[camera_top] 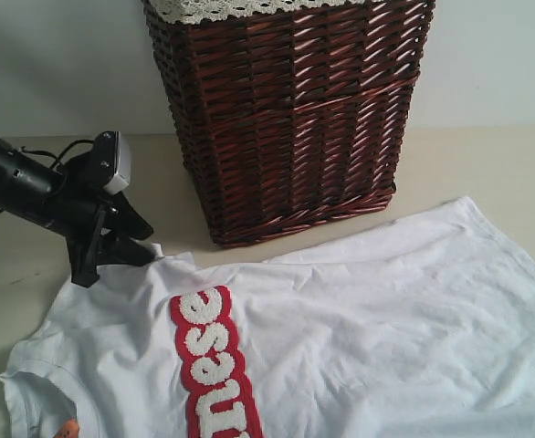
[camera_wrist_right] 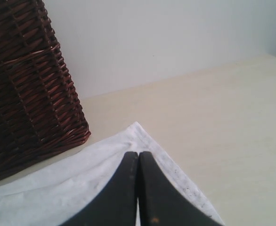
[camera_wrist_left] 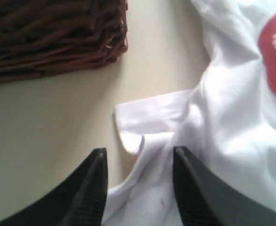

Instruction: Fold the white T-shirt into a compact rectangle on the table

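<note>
I am hovering the left gripper (camera_wrist_left: pixel 139 153), jaws apart, over the sleeve of the white T-shirt (camera_wrist_left: pixel 232 141) to grasp it, while the right gripper (camera_wrist_right: pixel 138 157) is resting closed.

Left arm (camera_top: pixel 16 182): black, entering from the left edge of the scene, wrist angled down toward the near right, with a grey wrist camera (camera_top: pixel 117 162) mounted on top. Left claw (camera_top: pixel 112 258): two dark fingers (camera_wrist_left: pixel 93 188) spread well apart, tips pointing downward. Right claw (camera_wrist_right: pixel 138 155): dark fingers pressed flat together along their length.
</note>
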Robot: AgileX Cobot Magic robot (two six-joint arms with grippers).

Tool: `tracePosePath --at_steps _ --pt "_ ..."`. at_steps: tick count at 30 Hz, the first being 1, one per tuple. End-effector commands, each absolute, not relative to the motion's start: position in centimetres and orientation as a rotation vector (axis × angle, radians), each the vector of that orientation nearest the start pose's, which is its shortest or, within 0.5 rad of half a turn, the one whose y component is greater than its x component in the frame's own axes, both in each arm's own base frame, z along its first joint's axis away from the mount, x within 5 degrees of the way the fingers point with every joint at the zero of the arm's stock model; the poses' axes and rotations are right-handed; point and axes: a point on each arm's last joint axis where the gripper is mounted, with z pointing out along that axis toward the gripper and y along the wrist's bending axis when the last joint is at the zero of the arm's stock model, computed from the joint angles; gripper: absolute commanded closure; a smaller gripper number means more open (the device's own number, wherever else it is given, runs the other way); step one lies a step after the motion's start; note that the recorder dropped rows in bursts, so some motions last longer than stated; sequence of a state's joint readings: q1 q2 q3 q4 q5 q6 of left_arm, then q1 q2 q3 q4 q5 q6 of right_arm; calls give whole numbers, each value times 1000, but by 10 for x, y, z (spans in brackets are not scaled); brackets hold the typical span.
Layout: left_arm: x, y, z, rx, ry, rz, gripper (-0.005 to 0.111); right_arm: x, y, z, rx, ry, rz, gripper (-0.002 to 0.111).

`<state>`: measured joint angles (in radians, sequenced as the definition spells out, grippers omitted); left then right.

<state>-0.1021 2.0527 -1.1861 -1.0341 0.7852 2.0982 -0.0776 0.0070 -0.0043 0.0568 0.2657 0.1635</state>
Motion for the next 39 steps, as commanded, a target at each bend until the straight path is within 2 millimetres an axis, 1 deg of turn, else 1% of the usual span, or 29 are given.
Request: tracePosePath --at_steps 1,2,4,8,12,15,17,18,20,24,25,26,27,28,29,30,33,35,39 --pt "374 -95 114 1677 1889 -493 63 55 -3 190 243 1721 104 108" --pt "376 -94 111 1670 1900 -476 65 55 -3 190 243 1721 104 108" --pt "379 -94 109 1621 1924 -449 76 55 -3 190 243 1721 104 108" --pt "387 -92 109 1527 1963 -383 106 55 -3 190 243 1721 104 108" --pt "389 -90 109 1508 1977 -346 107 55 -3 190 243 1721 104 108" --pt "394 -86 109 1446 2012 -270 107 55 -3 190 243 1721 104 108" --pt "401 -81 110 1346 2051 -184 107 55 -3 190 243 1721 104 108" --pt "407 -76 112 1245 2089 -105 107 55 -3 190 243 1721 104 108" --pt "411 -72 113 1128 2129 -72 107 55 -3 190 243 1721 104 108" --pt "411 -73 113 1144 2119 -81 107 55 -3 190 243 1721 104 108" --pt "412 -72 113 1137 2124 -59 107 55 -3 190 243 1721 104 108" --pt "414 -66 113 1109 2143 23 107 55 -3 190 243 1721 104 108" --pt "418 -60 113 1004 2189 89 107 55 -3 190 243 1721 104 108" --pt "420 -55 113 882 2235 118 107 55 -3 190 243 1721 104 108" --pt "421 -50 113 724 2286 128 107 55 -3 190 243 1721 104 108" --pt "420 -49 112 668 2306 115 107 55 -3 190 243 1721 104 108" --pt "412 -54 106 691 2325 33 107 55 -3 190 243 1721 104 108" --pt "412 -55 106 708 2320 23 107 55 -3 190 243 1721 104 108" --pt "427 -52 121 682 2266 48 107 55 -3 190 243 1721 104 108"
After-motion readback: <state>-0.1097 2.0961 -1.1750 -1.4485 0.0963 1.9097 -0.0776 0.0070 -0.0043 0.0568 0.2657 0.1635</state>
